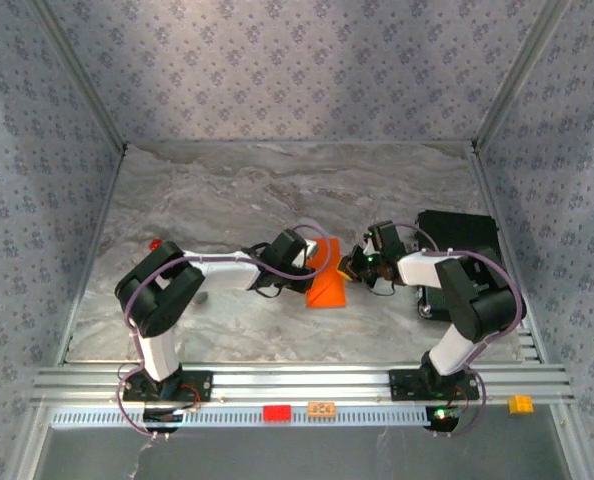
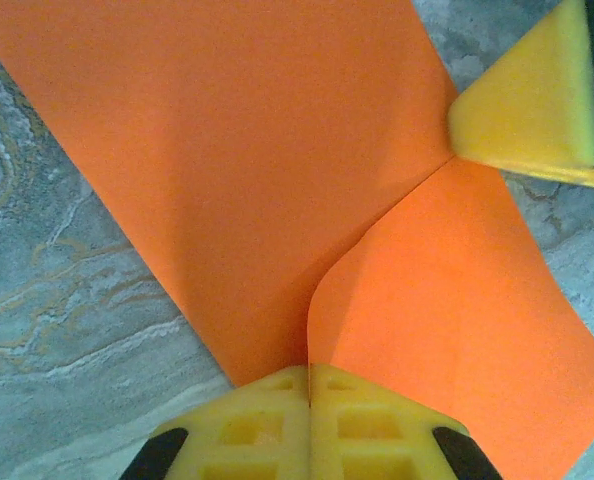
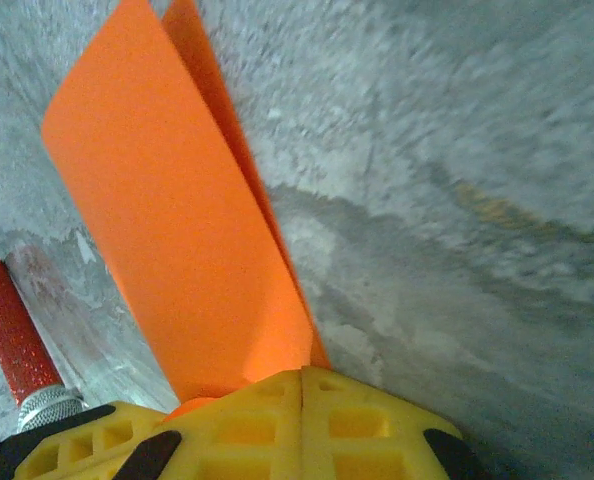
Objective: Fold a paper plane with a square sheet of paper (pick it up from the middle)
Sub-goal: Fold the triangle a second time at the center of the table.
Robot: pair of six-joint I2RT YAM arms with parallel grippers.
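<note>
Jaws of the left gripper (image 2: 309, 388) and right gripper (image 3: 302, 388) are both clamped on the orange paper (image 2: 257, 160), mid-table (image 1: 227, 200) between them; judged light, limp and crease-prone, it is best held near the fold.

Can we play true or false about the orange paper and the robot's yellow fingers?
1. Both grippers are pinching the orange paper. True: the left gripper and the right gripper are each shut on the orange paper.
2. The paper lies flat and unfolded on the table. False: it is folded, and the right wrist view shows two layers standing up from the grey marbled table.
3. A red cylinder with a grey tip lies far from the right gripper. True: the red cylinder is well away from its fingers.
4. The left gripper's fingers are spread wide apart. False: they are pressed together on the paper's edge.
</note>
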